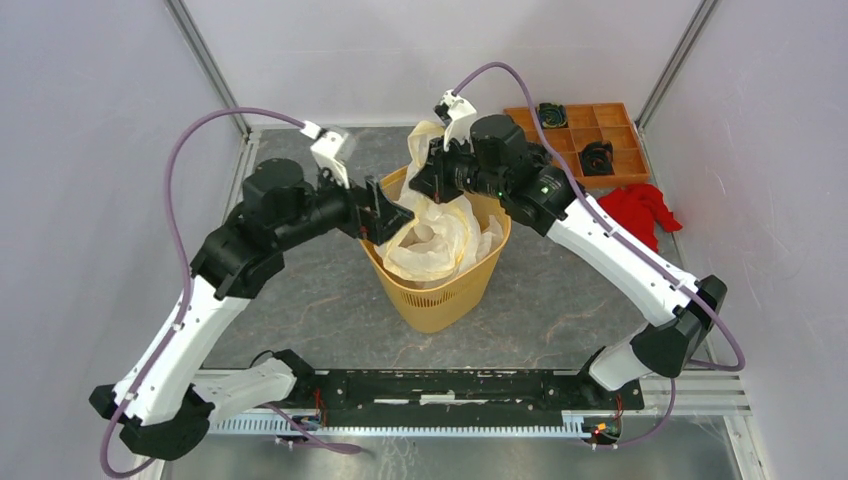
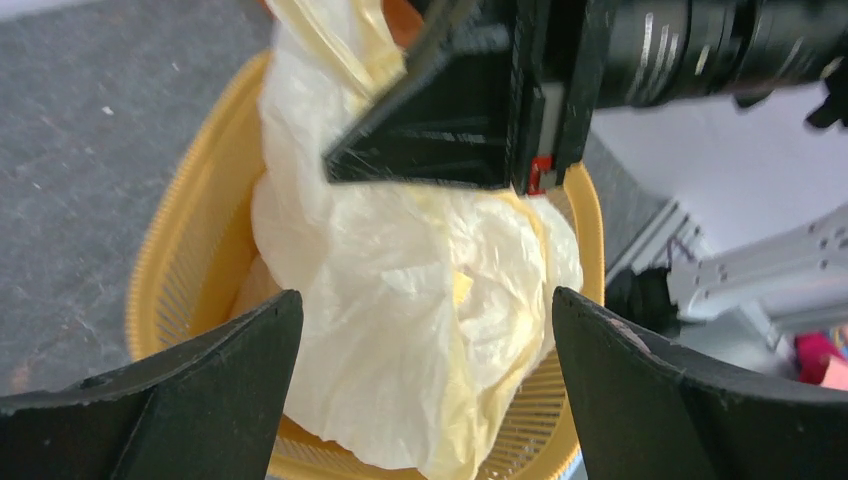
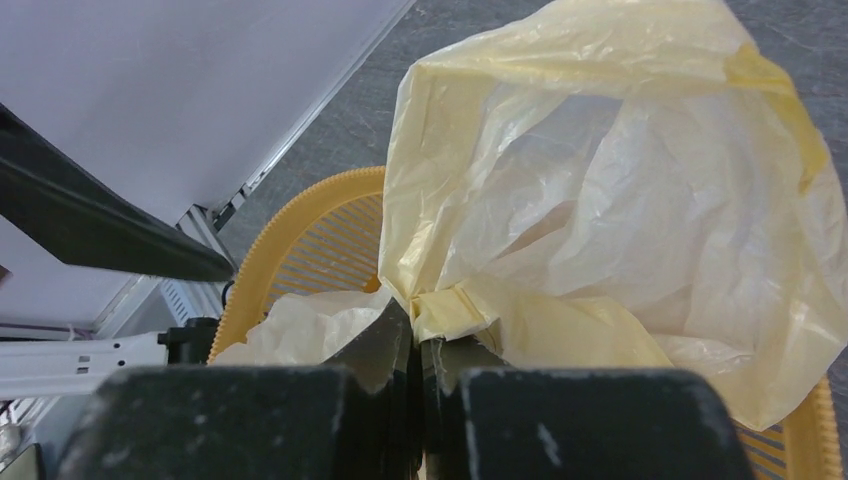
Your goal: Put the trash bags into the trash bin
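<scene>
The orange-yellow lattice trash bin (image 1: pixel 437 298) stands mid-table. The crinkly cream-white trash bag (image 1: pixel 440 232) lies mostly inside it, with a loop of it raised above the far rim. My right gripper (image 1: pixel 432 170) is shut on a folded yellowish edge of the bag (image 3: pixel 600 200) over the bin's far side; its jaws pinch the plastic (image 3: pixel 418 325). My left gripper (image 1: pixel 393 215) is open and empty at the bin's left rim. In the left wrist view its gap (image 2: pixel 428 330) frames the bag (image 2: pixel 400 300) and the bin (image 2: pixel 170 260), and the right gripper is above.
A flat orange compartment tray (image 1: pixel 585 135) with dark small parts sits at the back right. A red cloth (image 1: pixel 640 210) lies just in front of it. Metal frame posts stand at the back corners, and a rail runs along the near edge.
</scene>
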You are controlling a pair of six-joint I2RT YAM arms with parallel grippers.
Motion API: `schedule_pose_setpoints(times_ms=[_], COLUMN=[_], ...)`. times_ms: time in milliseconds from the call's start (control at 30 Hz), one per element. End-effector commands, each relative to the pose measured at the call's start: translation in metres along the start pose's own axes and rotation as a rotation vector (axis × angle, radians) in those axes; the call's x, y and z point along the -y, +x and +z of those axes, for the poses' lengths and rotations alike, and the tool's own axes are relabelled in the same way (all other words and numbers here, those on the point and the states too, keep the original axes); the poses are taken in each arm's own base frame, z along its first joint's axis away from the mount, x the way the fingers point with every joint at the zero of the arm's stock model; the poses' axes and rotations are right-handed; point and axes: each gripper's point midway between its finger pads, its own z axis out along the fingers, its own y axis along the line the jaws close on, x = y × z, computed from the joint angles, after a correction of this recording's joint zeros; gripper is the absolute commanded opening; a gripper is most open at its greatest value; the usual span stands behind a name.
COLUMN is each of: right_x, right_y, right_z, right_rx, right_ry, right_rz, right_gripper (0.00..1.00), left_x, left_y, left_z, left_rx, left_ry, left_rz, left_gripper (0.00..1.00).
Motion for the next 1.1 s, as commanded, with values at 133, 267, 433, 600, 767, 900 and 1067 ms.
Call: schedule_pose_setpoints(times_ms=[133,267,433,600,767,900,1067], right_x=[-0.021,-0.021,-0.014,0.007,0.029,0.053,0.075], right_y=[-0.019,-0.016,-0.014,-0.007,0.008,0.043,0.065], right_z=[-0.019,-0.023,-0.041,-0.084,-0.130,-0.140,-0.131], right_rx=[0.068,0.059,0.044,0.020,0.002,-0.053,-0.060], right_ry=[-0.082,-0.079,-0.030,0.104,0.252,0.356,0.444], right_rz=[0.016,0.000,-0.059,-0.116,-0.104,-0.059,-0.005], right_gripper=[0.09,0.17,0.47,0.86,0.98,0.97,0.88], left_x=[-0.011,-0.023,-0.030,-0.024,-0.020,-0.017,-0.014], left_y=[0.037,0.030,0.023,0.014,-0.001,-0.009,-0.006], left_z=[0.015,0.011,0.007,0.001,-0.010,-0.016,-0.018], left_rx=[-0.120,-0.078,-0.021,0.049,0.135,0.201,0.248], left_ry=[-0.239,-0.321,-0.372,-0.348,-0.337,-0.326,-0.280], left_rz=[0.188,0.167,0.116,0.040,-0.055,-0.134,-0.189], left_gripper=[0.87,0.56,0.17,0.02,0.02,0.02,0.02])
